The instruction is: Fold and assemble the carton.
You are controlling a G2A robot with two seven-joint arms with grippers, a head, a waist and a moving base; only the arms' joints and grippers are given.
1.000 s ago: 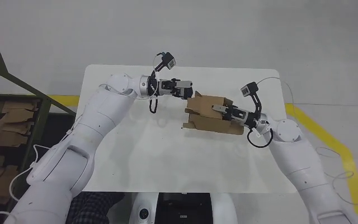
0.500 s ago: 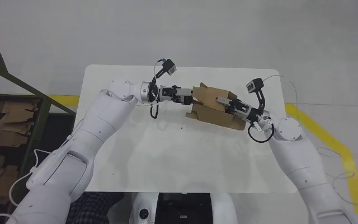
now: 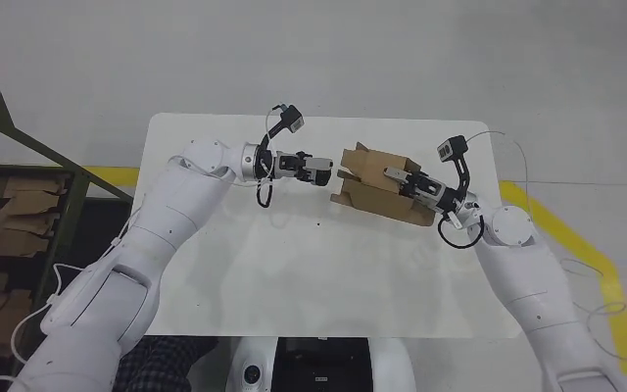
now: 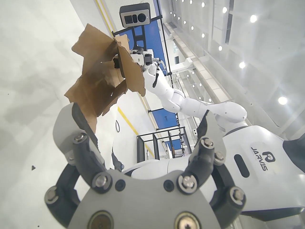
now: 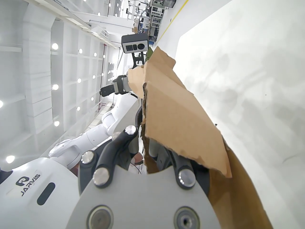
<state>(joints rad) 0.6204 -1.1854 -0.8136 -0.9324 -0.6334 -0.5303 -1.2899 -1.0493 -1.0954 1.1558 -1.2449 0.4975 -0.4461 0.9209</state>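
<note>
A brown cardboard carton (image 3: pixel 377 184), partly unfolded with ragged flaps, is held up over the far middle of the white table (image 3: pixel 235 284). My right gripper (image 3: pixel 396 176) is shut on one of its wall panels; in the right wrist view that panel (image 5: pixel 181 120) covers most of the fingers (image 5: pixel 129 141). My left gripper (image 3: pixel 331 172) stands open just beside the carton's left end, apart from it. In the left wrist view the carton (image 4: pixel 100 77) hangs ahead of the open left gripper (image 4: pixel 140 120), a lower flap close to one finger (image 4: pixel 79 117).
A dark rack with flat cardboard blanks (image 3: pixel 24 211) stands off the table's left side. A small dark speck (image 3: pixel 316 223) lies on the table in front of the carton. Yellow floor lines (image 3: pixel 549 220) run past the table's right edge.
The right arm has carried the carton a little to the right and toward the far edge. The left gripper, against the carton's left flaps before, now stands open and apart from it.
</note>
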